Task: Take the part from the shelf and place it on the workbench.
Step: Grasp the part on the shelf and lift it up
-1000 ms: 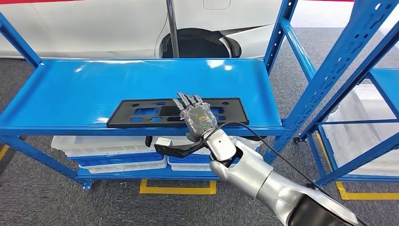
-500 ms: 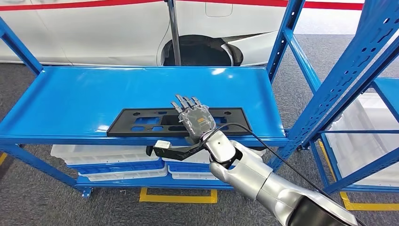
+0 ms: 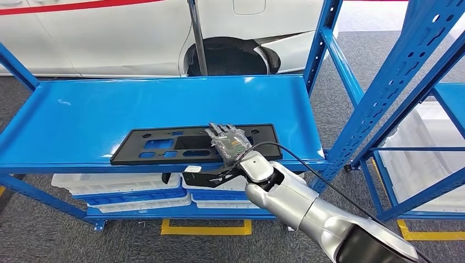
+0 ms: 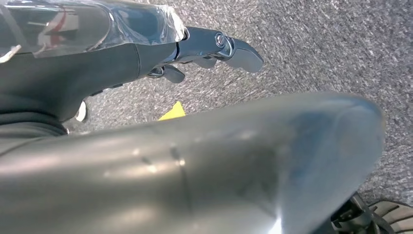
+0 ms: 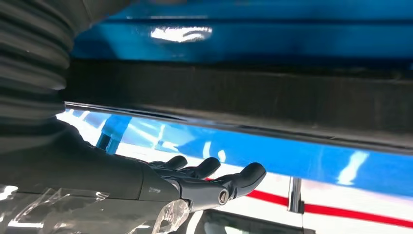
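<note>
Black flat part (image 3: 186, 145) lying along the front edge of the blue shelf (image 3: 109, 109), right hand (image 3: 229, 143) resting on its right half, fingers (image 3: 219, 130) stretched flat, gripping nothing, left hand (image 4: 146, 44) hanging over grey carpet, fingers stretched open, holding nothing.

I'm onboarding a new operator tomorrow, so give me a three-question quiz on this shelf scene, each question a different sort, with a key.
1. True or false: the flat black plastic panel with cut-outs lies on the blue metal shelf.
2. Which hand lies with its fingers flat on the panel? A) left hand B) right hand
3. Fill in: the white plastic bins sit on the ___ level of the blue rack.

Key: 1 true; 2 B; 3 lower. The left hand hangs over grey carpet, holding nothing.
</note>
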You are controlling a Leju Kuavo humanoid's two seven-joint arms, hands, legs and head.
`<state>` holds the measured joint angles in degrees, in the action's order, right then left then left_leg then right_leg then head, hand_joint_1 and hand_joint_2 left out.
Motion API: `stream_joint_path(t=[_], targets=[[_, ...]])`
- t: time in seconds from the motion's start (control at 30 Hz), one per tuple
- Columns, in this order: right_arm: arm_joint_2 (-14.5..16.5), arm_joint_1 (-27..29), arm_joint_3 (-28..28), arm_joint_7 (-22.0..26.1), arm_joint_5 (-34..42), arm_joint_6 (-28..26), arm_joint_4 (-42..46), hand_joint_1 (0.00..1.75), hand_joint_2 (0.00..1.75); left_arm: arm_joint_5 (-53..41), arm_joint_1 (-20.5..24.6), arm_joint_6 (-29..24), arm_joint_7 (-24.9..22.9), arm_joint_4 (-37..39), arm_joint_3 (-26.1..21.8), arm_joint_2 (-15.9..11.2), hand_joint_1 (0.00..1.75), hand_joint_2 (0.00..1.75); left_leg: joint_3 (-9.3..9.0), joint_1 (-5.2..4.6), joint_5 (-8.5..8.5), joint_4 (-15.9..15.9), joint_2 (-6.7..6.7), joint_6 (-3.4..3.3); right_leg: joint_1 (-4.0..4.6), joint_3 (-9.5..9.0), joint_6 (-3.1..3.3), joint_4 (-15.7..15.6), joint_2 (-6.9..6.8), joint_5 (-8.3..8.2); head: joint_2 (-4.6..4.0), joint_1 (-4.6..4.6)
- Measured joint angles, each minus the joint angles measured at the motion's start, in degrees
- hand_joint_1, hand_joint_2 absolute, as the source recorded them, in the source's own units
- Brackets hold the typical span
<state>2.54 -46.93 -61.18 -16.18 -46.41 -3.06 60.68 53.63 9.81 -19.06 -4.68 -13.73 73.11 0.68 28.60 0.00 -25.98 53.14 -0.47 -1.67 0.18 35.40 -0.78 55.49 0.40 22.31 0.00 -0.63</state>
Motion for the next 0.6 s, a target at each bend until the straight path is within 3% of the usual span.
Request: stream_joint_path(t=[0.1, 0.6], targets=[[0.0, -0.1, -0.4, 0.1, 0.7, 0.3, -0.3, 1.75, 1.75, 0.1, -0.1, 0.0, 0.1, 0.0, 0.0, 0.0, 0.00, 0.00, 0.00, -0.04, 0.02, 0.0, 0.00, 0.24, -0.05, -0.03, 0.05, 0.0, -0.04, -0.08, 0.00, 0.00], [0.1, -1.2, -1.5, -0.5, 1.5, -0.3, -0.4, 1.75, 1.75, -0.1, -0.3, -1.2, 0.6, 0.0, 0.0, 0.0, 0.00, 0.00, -0.17, -0.24, 0.05, 0.0, 0.05, 0.24, -0.24, -0.12, 0.00, 0.0, -0.12, -0.19, 0.00, 0.00]])
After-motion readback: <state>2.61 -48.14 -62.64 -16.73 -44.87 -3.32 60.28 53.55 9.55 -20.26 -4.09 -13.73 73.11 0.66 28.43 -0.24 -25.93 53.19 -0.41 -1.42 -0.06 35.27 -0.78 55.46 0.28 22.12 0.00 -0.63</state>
